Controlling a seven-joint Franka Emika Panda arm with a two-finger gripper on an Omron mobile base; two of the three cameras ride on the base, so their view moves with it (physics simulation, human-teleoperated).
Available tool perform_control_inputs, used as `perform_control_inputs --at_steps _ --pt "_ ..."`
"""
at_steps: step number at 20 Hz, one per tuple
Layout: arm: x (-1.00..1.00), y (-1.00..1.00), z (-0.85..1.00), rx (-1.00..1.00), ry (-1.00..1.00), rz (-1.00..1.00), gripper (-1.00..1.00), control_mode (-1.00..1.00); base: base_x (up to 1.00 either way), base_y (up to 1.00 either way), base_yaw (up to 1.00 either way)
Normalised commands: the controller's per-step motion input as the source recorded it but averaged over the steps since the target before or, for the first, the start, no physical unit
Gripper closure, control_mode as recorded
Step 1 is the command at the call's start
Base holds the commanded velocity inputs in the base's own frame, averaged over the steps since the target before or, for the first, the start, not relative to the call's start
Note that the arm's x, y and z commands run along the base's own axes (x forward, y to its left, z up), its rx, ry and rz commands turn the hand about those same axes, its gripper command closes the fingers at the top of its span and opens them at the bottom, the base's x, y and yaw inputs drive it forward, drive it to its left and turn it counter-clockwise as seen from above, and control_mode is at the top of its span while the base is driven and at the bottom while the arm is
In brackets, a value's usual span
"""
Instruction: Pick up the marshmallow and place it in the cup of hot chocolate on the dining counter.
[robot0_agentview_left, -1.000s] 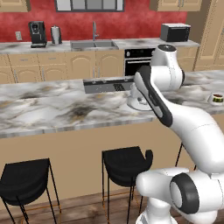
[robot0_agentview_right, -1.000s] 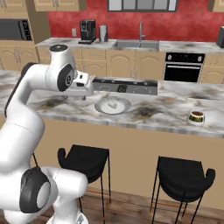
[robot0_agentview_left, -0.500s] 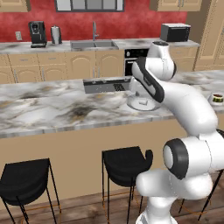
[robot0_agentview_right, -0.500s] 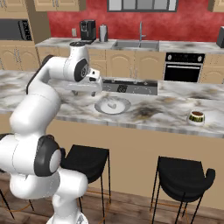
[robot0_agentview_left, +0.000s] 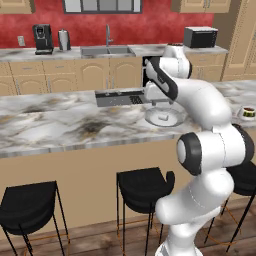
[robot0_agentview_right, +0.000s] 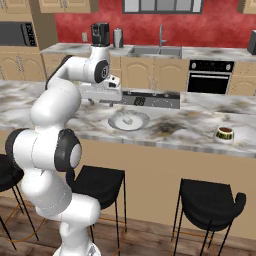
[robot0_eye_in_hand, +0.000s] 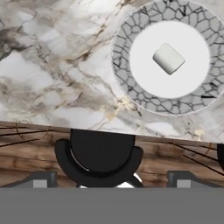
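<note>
The marshmallow lies in the middle of a wide plate with a crackle-patterned rim, on the dining counter. The gripper hangs above the counter just beside the plate, and its fingertips look to be spread wide, though little of them shows. The cup of hot chocolate stands well apart along the slab. A black stool sits below the counter edge.

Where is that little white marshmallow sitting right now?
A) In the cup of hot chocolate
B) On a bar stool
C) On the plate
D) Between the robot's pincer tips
C: the marshmallow lies in the middle of the plate on the dining counter, apart from the cup of hot chocolate.
</note>
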Motion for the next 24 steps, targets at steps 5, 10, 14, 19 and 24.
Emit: perform_control_inputs --at_steps 5,10,14,19,24 --pt "0.30 -0.22 -0.26 0.02 0.04 0.00 -1.00 -1.00 0.00 0.00 0.00" --pt "0.06 -0.33 -0.26 0.00 0.05 0.04 -1.00 -1.00 0.00 0.00 0.00" --pt "0.32 -0.19 -0.30 -0.02 0.02 0.06 -1.00 -1.00 0.00 0.00 0.00" --pt "0.63 -0.13 -0.38 0.00 0.05 0.13 -1.00 -1.00 0.00 0.00 0.00" --pt "0.63 -0.19 -0.25 0.00 0.02 0.15 -1.00 -1.00 0.00 0.00 0.00"
